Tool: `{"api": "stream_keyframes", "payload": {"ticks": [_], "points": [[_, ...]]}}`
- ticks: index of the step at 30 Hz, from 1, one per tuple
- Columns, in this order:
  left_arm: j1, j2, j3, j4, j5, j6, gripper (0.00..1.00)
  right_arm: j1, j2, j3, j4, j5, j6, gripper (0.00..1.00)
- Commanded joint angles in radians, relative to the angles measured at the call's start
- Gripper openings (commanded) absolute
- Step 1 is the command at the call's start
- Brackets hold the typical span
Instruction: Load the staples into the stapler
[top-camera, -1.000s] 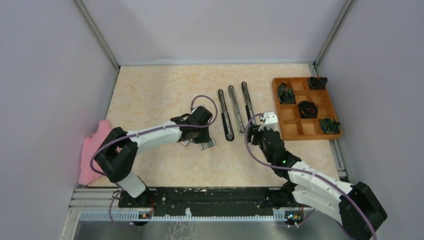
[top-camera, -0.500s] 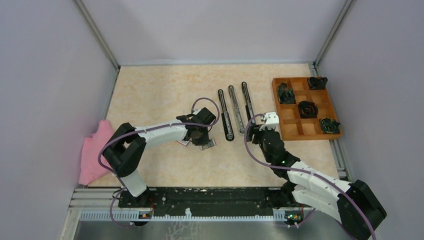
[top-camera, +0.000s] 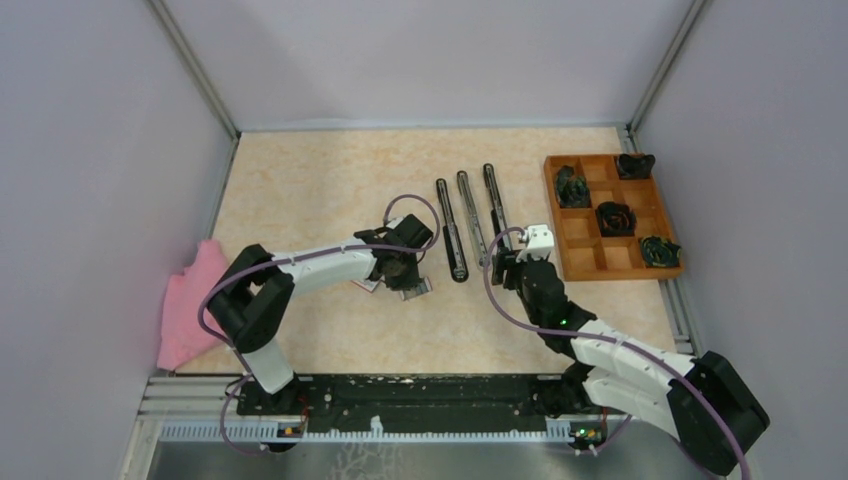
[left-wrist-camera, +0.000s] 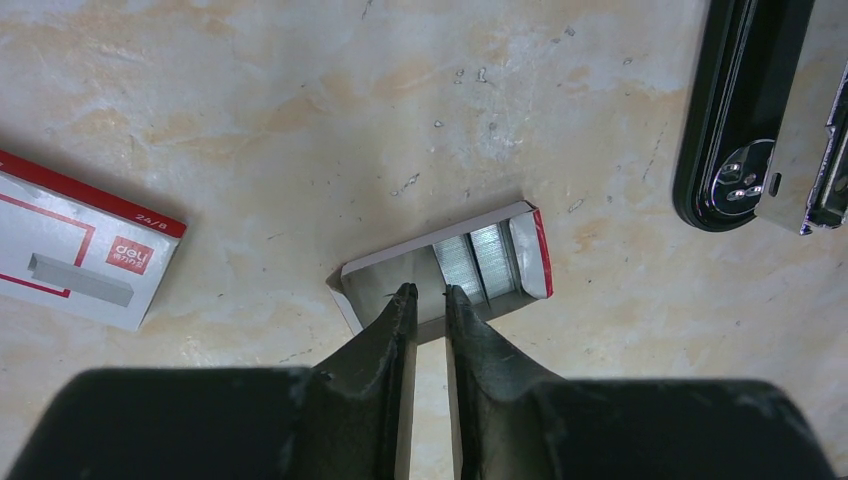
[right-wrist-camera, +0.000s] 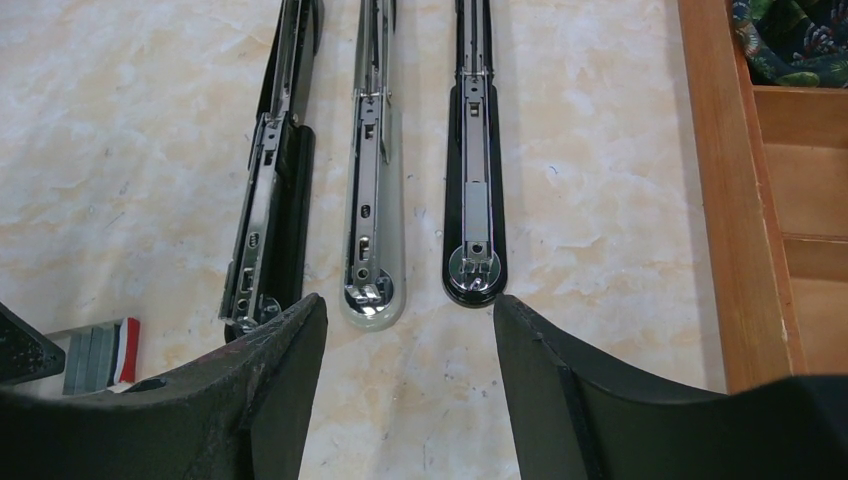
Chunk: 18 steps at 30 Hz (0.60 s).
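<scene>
The staples (left-wrist-camera: 478, 262) lie in a small open card tray (left-wrist-camera: 385, 280) near the middle of the worktop (top-camera: 300, 190), at about 8 o'clock from the near ends of the three staplers (top-camera: 472, 220). The left gripper (left-wrist-camera: 428, 295) sits low over the tray's near edge. Its jaws are narrow, with only a slit between them and nothing in it. They may be touching the card, but the wrist view is too flat to tell.

A red-and-white box (left-wrist-camera: 80, 255) lies at 9 o'clock from the tray, apart from it.

The staplers lie opened out flat and parallel, running 12 to 6. The right gripper (right-wrist-camera: 407, 305) is just short of their near ends, its jaws wide and empty.

A wooden compartment tray (top-camera: 553, 215) sits at the worktop's 3 o'clock side, and a pink cloth (top-camera: 190, 300) at the 9 o'clock edge.
</scene>
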Motion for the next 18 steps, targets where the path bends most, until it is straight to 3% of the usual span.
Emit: {"api": "stream_keyframes", "payload": {"ticks": [1,18], "points": [[-0.009,0.011,0.019,0.016,0.0,-0.015,0.22,0.007,0.008,0.035,0.05,-0.002,-0.01,0.62],[-0.009,0.049,0.013,0.034,0.005,-0.026,0.2,0.007,0.061,0.055,0.04,-0.017,-0.014,0.62]]}}
